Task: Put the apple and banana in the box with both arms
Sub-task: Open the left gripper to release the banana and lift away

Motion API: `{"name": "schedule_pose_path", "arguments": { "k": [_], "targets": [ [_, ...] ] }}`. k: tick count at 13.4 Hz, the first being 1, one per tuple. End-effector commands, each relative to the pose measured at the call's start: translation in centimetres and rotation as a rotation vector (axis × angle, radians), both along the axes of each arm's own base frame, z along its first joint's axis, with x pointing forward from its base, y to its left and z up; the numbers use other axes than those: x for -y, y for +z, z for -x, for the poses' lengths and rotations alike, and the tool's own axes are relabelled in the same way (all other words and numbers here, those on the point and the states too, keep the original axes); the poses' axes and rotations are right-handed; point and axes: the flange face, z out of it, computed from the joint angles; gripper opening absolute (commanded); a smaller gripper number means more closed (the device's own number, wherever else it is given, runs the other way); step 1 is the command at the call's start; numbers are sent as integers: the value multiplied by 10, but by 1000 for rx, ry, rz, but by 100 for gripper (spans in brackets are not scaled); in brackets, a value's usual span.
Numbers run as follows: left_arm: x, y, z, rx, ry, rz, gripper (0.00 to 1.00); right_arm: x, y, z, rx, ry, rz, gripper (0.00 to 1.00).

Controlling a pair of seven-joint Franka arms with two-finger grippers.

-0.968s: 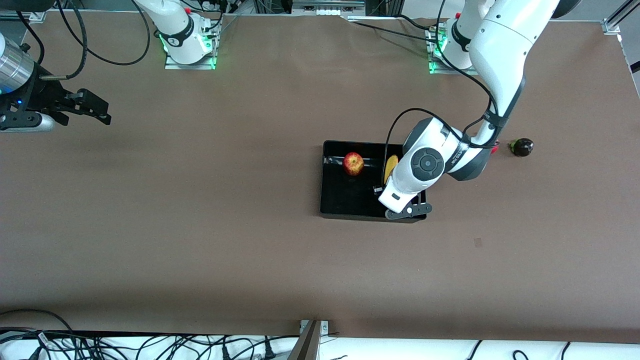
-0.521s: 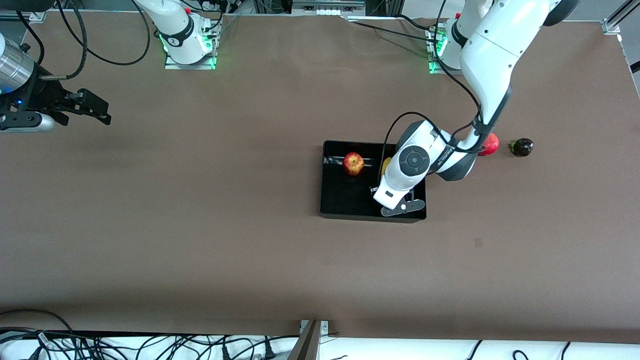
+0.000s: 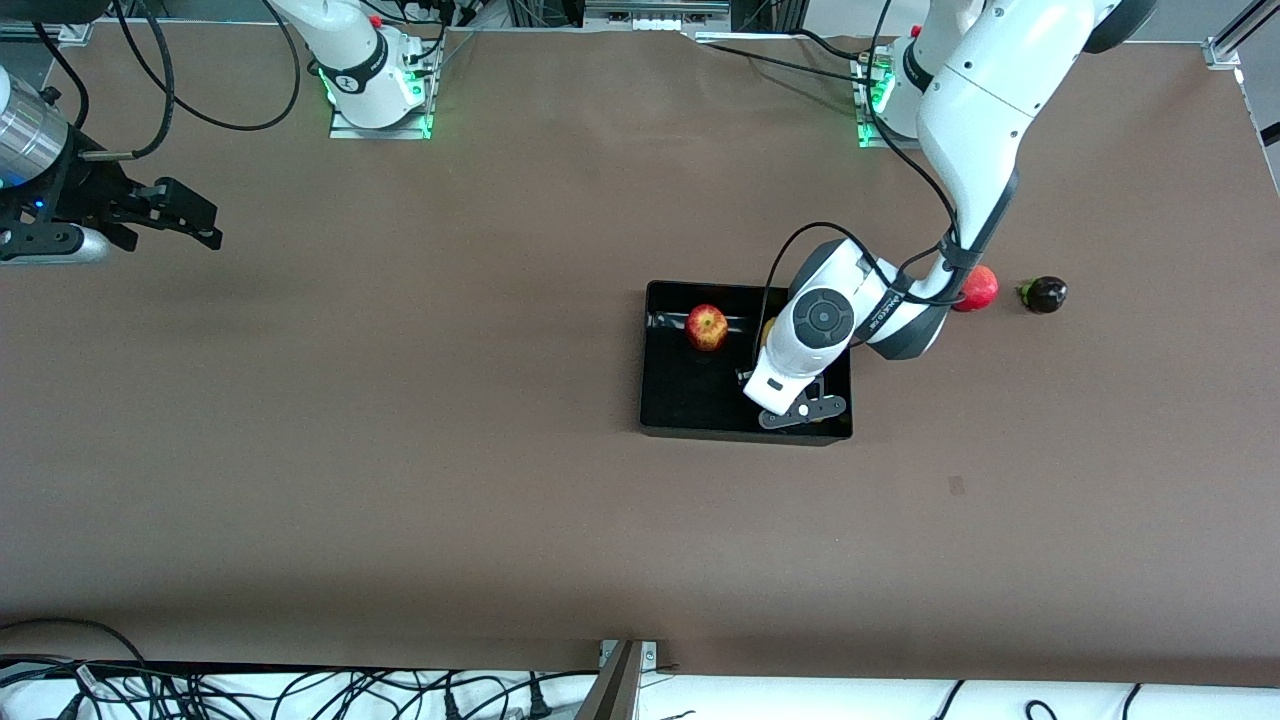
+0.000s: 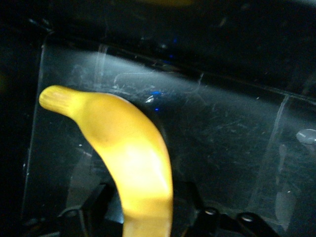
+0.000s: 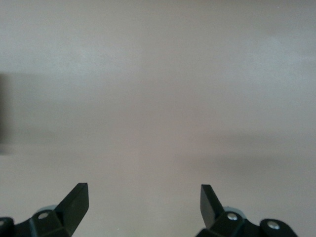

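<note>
The black box [image 3: 646,360] stands mid-table. The red-yellow apple [image 3: 707,327] lies in it, at the corner toward the right arm's end and away from the front camera. My left gripper [image 3: 790,388] reaches down into the box beside the apple and is opening to let go of the yellow banana [image 4: 128,158]. In the left wrist view the banana runs between the fingers [image 4: 190,197] just over the glossy box floor [image 4: 232,138]. Only a sliver of the banana [image 3: 767,329] shows in the front view. My right gripper [image 3: 195,222] waits open and empty over bare table at the right arm's end [image 5: 144,197].
A plain red pomegranate [image 3: 980,288] and a dark purple fruit [image 3: 1043,294] lie on the table beside the box, toward the left arm's end. Cables hang along the table edge nearest the front camera.
My left arm has moved with the banana farther over the box toward the apple, and the pomegranate it hid now shows. The right arm has not moved.
</note>
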Motion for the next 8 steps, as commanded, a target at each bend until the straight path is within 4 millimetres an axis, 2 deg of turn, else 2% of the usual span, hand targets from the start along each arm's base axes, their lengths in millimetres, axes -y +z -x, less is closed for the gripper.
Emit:
{"name": "schedule_pose_path", "arguments": {
  "k": [1,3,5,8],
  "targets": [
    [0,16,3,2,-2,-33,100,3,4,-1,-4,2,14,100],
    [-2,31,2,-5,-6,-50,100,3,4,-1,-2,2,14,100],
    [-4,62,2,-29,-8,-84,100,3,4,-1,-4,2,14,100],
    [-12,138,-2,-103,-58,-58,100,3,4,-1,-5,2,14,100]
  ]
}}
